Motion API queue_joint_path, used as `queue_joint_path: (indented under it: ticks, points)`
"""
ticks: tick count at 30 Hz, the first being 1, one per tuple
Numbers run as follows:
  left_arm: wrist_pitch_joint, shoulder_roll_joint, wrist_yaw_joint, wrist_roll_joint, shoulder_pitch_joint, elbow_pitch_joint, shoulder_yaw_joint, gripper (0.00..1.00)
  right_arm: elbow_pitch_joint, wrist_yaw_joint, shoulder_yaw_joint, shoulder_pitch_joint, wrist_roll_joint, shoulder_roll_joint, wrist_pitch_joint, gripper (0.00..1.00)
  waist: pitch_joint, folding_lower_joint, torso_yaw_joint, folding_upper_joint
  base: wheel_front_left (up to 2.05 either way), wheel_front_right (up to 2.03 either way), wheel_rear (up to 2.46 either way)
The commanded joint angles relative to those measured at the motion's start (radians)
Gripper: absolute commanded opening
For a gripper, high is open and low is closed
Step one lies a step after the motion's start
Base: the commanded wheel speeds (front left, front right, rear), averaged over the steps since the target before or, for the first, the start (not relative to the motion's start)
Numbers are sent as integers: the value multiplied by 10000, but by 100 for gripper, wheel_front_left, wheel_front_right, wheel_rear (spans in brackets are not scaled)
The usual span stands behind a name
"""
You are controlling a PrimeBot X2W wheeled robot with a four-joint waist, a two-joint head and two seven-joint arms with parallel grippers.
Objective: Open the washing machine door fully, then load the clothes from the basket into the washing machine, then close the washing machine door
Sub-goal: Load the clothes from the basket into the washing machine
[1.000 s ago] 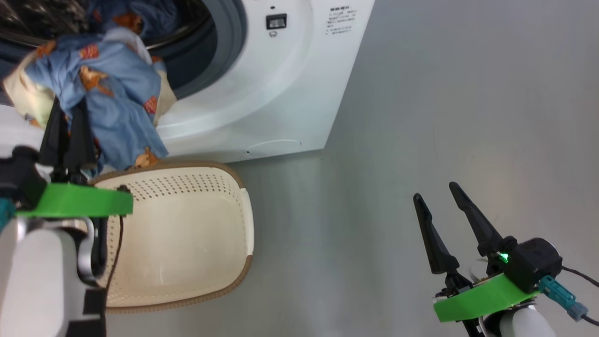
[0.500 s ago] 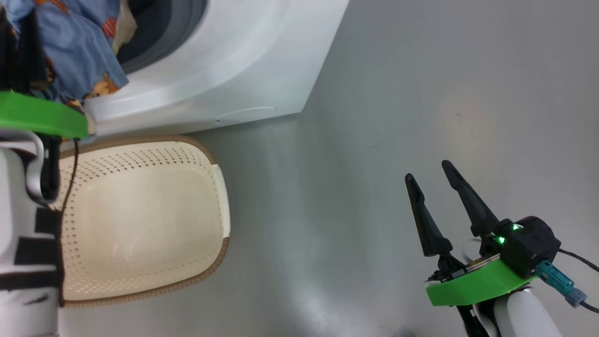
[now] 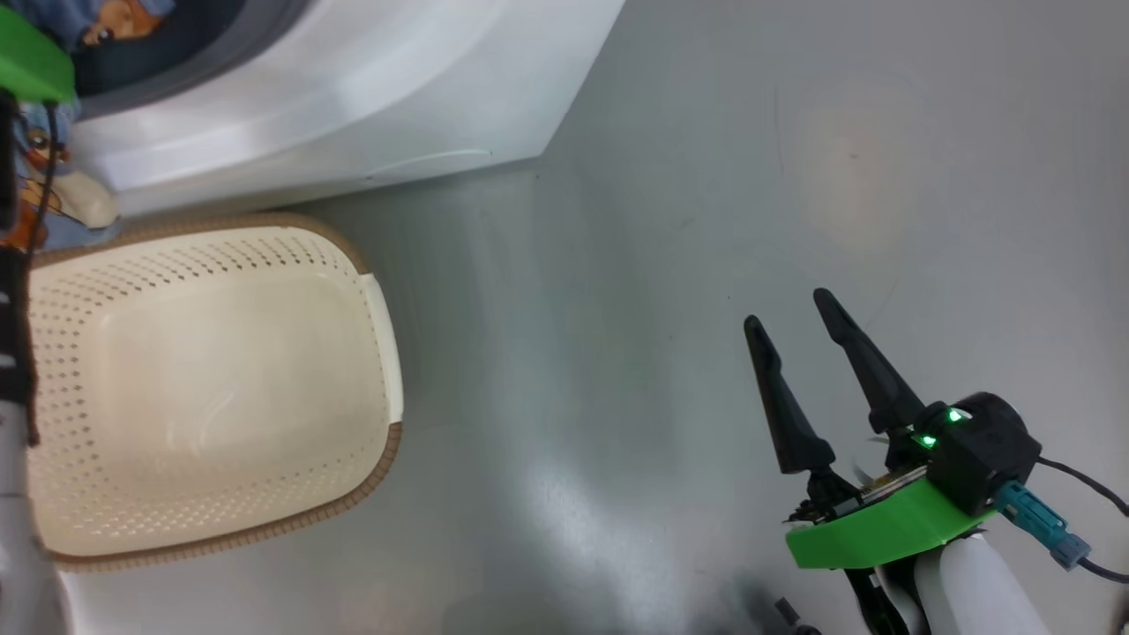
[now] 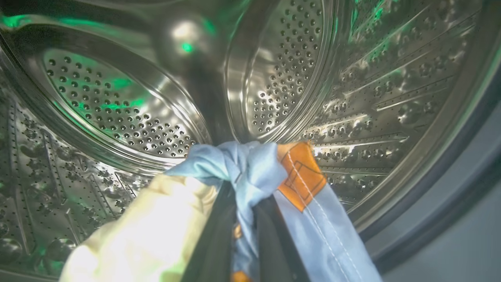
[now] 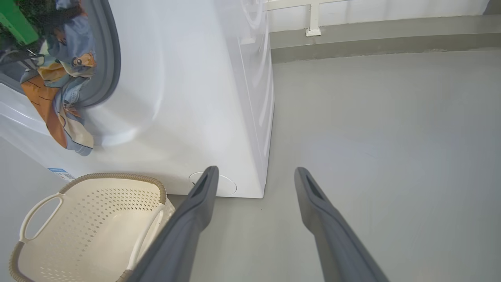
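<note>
Clothes, pinched by the left gripper, have passed from over the emptied basket into the drum, with a tail trailing outside. Right gripper is spread and idle. Loading looks nearly complete; the door is unclosed.

drum: polished steel, punched with holes, mirror-bright (green glints lie on it). clothes: soft matt woven cloth, light blue with an orange print and a stitched seam, beside a cream piece. gasket: dull grey rubber. washing machine: smooth white casing, lightly glossy. basket: cream plastic, perforated, satin, with a brown woven-look rim. floor: smooth grey, soft sheen. right hand: fingers of matt dark plastic; green mount of smooth plastic.
</note>
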Motion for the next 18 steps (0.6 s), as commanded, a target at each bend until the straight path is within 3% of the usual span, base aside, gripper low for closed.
queue_joint_path:
  ticks: [1,12,18]
  points:
    - [92,606,-22,52,-351,-43,70,0,-221,14,290,24,22,46,-48,100,349,-1,-101,0,0,0,0]
    - [329,882,-24,398,-2845,1621,-924,0,-250,14,483,-188,204,199,-48,100,1476,-1,-352,0,0,0,0]
    - [-241,1205,242,933,-3844,973,-1223,0,-253,14,578,-237,321,241,-48,100,1814,-1,-482,0,0,0,0]
